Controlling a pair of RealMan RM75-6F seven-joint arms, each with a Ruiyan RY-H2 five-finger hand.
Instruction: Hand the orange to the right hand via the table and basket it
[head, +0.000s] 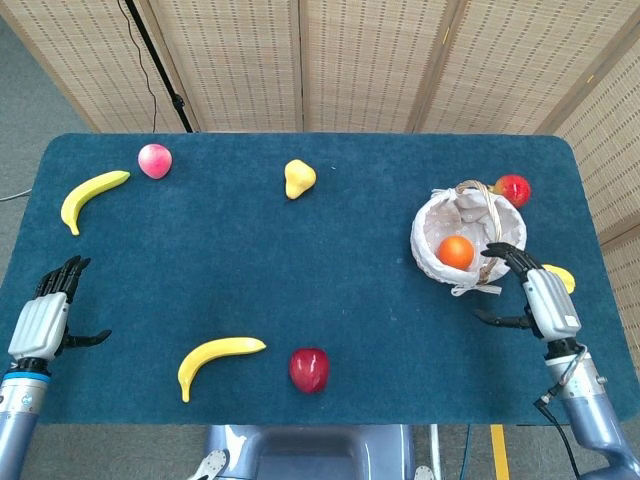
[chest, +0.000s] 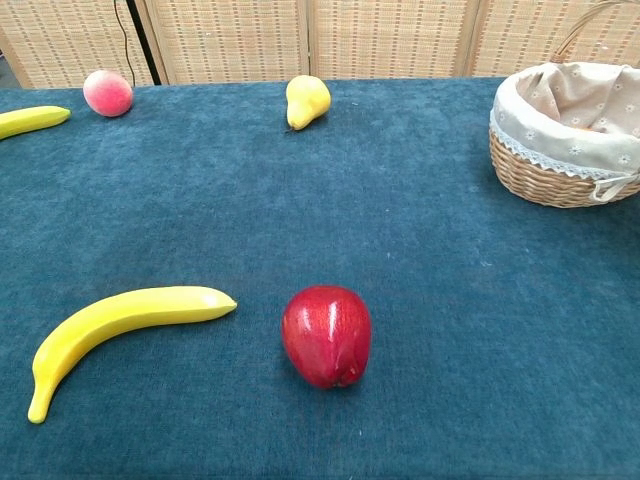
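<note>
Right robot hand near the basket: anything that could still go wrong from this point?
The right robot hand hangs open just beside the basket; a sideways swing could catch its rim or the handle and tip the orange out. A yellow fruit lies partly hidden behind that robot hand and could get knocked toward the table edge.

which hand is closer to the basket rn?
Right. The right hand sits open just off the basket, on its near right side, not touching it. The left hand is at the table's far left edge, the whole table width away.
</note>
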